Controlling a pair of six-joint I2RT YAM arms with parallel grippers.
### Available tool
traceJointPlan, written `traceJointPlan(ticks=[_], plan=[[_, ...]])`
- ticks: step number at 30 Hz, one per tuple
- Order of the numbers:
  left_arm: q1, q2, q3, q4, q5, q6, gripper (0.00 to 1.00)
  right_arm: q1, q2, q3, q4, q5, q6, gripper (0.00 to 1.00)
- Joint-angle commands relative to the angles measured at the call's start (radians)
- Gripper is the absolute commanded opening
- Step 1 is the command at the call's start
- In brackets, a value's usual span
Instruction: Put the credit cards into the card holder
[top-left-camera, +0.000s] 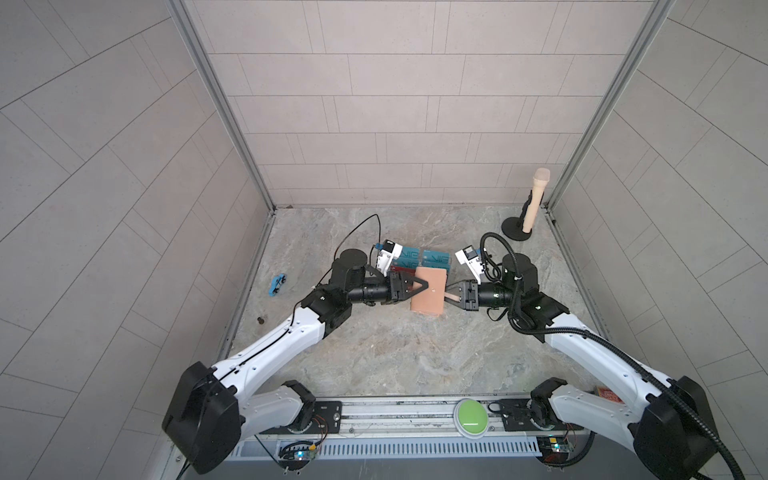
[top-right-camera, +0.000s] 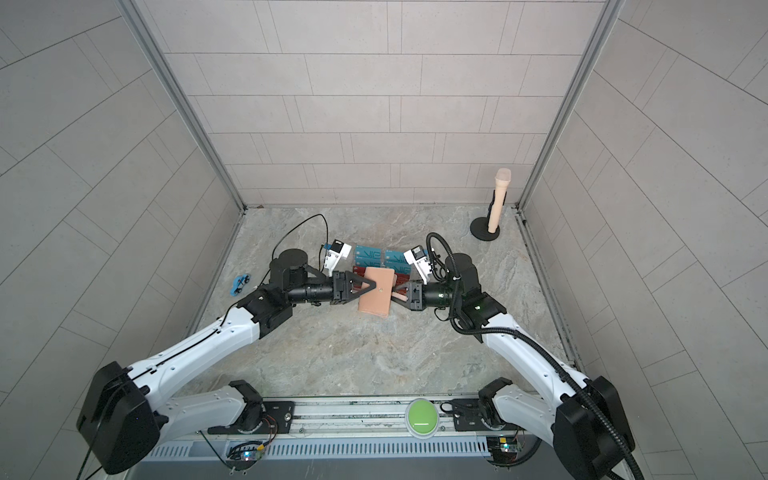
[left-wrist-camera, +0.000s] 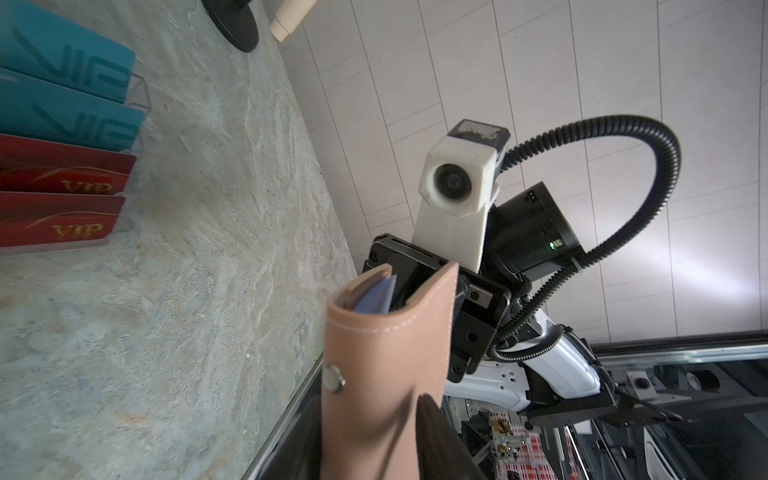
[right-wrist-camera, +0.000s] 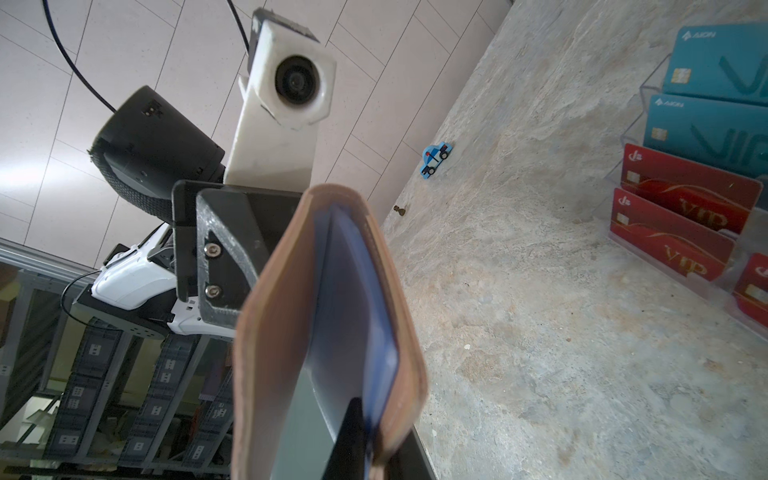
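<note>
The left pincer (top-left-camera: 417, 286) clamps the left edge of the card holder (top-left-camera: 428, 297). The holder hangs above the counter (top-left-camera: 395, 357), its mouth slightly parted. The credit cards (top-left-camera: 435, 260) sit in their clear stand (left-wrist-camera: 143, 89) just behind. The right pincer (top-left-camera: 452, 296) pinches the holder's right flap. I judge that no card is loaded yet. There is open counter in front.
</note>
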Motion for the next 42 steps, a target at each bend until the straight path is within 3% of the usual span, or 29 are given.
traceJointPlan(ticks=[1,3,4,5,11,19,24,32,36,42], plan=[[0.027,-0.026,0.099,-0.259,-0.150,0.118,0.42,-0.005,0.024,0.041,-0.006,0.024,0.020,0.00],[0.015,-0.027,0.203,-0.498,-0.342,0.223,0.49,-0.002,0.046,0.082,-0.095,0.050,-0.018,0.00],[0.001,-0.016,0.259,-0.611,-0.430,0.270,0.58,-0.003,0.060,0.099,-0.131,0.059,-0.036,0.00],[-0.016,0.008,0.316,-0.689,-0.480,0.306,0.59,-0.003,0.078,0.112,-0.141,0.059,-0.040,0.00],[-0.243,0.164,0.609,-0.986,-0.895,0.367,0.60,0.003,0.216,0.209,-0.239,0.036,-0.111,0.00],[-0.442,0.378,0.841,-1.224,-1.239,0.359,0.61,0.038,0.304,0.246,-0.142,0.051,-0.046,0.00],[-0.471,0.467,0.894,-1.339,-1.309,0.360,0.60,0.053,0.286,0.235,-0.136,0.087,-0.048,0.00],[-0.478,0.450,0.824,-1.332,-1.264,0.305,0.48,0.053,0.274,0.214,-0.129,0.122,-0.042,0.00],[-0.478,0.428,0.796,-1.316,-1.244,0.296,0.29,0.053,0.287,0.219,-0.124,0.124,-0.041,0.00],[-0.475,0.402,0.758,-1.284,-1.204,0.289,0.09,0.053,0.292,0.218,-0.125,0.129,-0.041,0.00]])
